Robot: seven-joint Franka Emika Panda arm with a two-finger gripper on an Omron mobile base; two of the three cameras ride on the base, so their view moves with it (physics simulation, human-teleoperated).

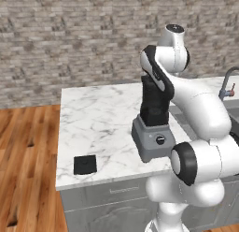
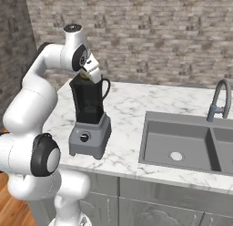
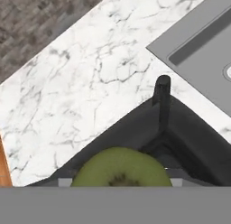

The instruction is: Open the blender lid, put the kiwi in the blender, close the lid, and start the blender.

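Kiwi [image 3: 121, 168] held in gripper [image 2: 88, 75] over open blender [image 2: 89, 118] | likely light, smooth, roll-prone, best pinched across its middle | blender lid [image 1: 85, 164] apart on counter [image 1: 100, 119]

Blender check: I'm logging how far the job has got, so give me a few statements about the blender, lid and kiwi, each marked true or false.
1. The blender lid lies flat on the counter, apart from the blender. True.
2. The kiwi rests on the counter beside the sink. False: the end effector holds it over the open jar.
3. The jar's top is uncovered. True.
4. The blender stands inside the sink. False: it stands on the counter beside the sink.
5. The lid sits near the counter's front edge. True.
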